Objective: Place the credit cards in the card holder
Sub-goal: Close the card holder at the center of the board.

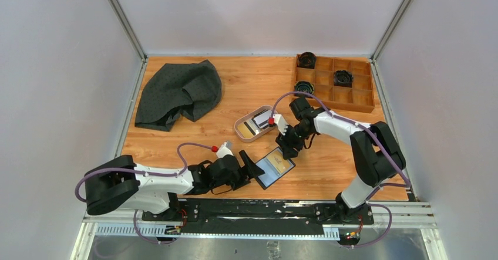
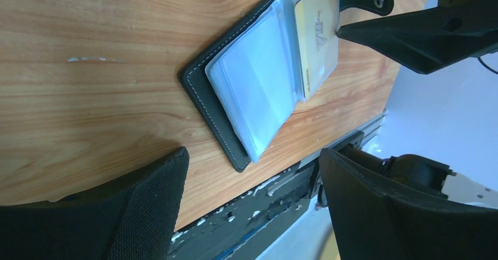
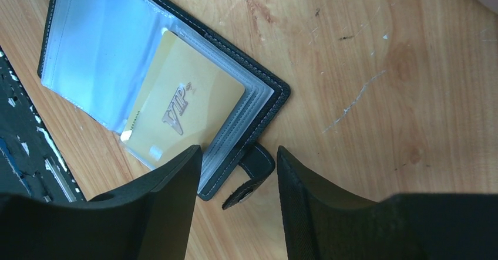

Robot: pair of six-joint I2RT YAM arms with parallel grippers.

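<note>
Black leather-like card holder is laid open on the wooden table, just ahead of the left claw, which is held low, wide open and empty. The right claw is pointed down, half open, nothing gripped, over the snap strap. A glossy gold card is seen in a clear pocket beside it.

The gold card reads "VIP"; tiny edge print, perhaps digits, is illegible.
</note>
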